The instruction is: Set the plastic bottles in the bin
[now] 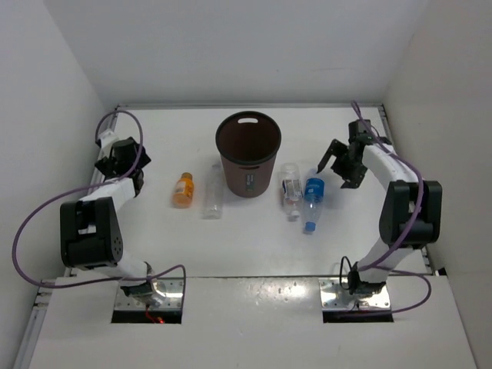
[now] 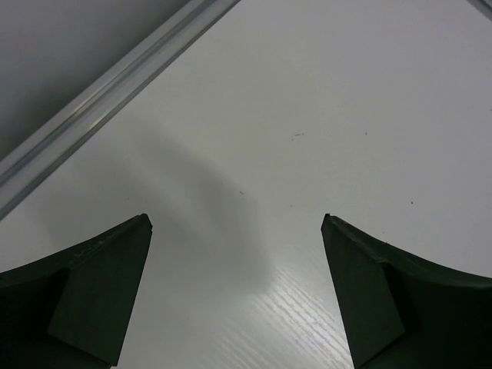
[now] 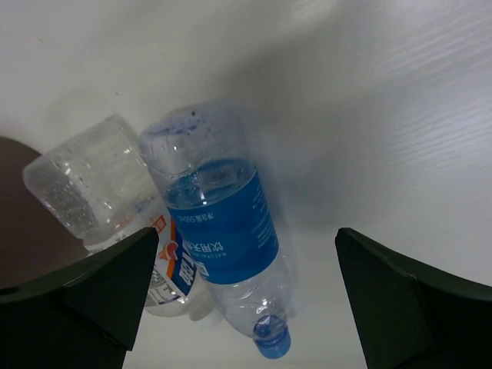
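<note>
The dark brown bin [image 1: 247, 181] stands upright at the middle back of the table. Left of it lie the short orange bottle [image 1: 183, 190] and the slim clear bottle [image 1: 213, 192]. On its right, side by side, lie the clear labelled bottle [image 1: 290, 188] and the blue-capped bottle [image 1: 312, 201]. My right gripper [image 1: 336, 173] hovers open just right of that pair. In the right wrist view the blue-capped bottle [image 3: 219, 231] lies below the open right gripper [image 3: 246, 231], with the labelled bottle [image 3: 92, 184] and the bin's wall [image 3: 15, 207] beyond. My left gripper [image 1: 127, 161] is open at the far left, holding nothing; the left gripper [image 2: 237, 221] sees only bare table.
White walls close in the table on the left, back and right. A metal rail [image 2: 108, 92] runs along the left edge close to the left gripper. Purple cables loop off both arms.
</note>
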{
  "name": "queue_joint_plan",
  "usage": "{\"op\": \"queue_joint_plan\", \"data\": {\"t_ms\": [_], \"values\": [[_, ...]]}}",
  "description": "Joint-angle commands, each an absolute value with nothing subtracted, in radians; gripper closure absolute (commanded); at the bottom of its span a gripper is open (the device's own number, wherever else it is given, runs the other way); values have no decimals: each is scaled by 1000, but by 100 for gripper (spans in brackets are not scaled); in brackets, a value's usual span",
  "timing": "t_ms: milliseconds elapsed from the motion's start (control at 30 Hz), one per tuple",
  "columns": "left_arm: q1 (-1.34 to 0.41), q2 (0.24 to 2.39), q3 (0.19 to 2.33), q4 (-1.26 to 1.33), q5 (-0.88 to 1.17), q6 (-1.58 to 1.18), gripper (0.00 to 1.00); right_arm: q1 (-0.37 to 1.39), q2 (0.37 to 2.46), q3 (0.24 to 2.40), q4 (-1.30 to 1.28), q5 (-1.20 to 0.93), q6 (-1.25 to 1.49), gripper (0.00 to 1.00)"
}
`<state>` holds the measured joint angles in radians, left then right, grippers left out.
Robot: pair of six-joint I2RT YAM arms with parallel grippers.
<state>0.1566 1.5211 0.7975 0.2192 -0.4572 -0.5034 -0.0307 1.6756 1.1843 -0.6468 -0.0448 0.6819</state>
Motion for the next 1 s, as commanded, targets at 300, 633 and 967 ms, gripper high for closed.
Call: {"op": "queue_joint_plan", "data": {"t_ms": [300, 633, 967], "values": [[176, 1445, 749, 238, -476, -555, 0, 29, 1718, 1083, -617, -179, 755, 0], [176, 1476, 779, 238, -437, -600, 0, 60, 1845, 1083, -644, -189, 775, 11], [176, 1485, 770, 247, -446, -609, 0, 60, 1872, 1114, -715, -138, 764, 55]]}}
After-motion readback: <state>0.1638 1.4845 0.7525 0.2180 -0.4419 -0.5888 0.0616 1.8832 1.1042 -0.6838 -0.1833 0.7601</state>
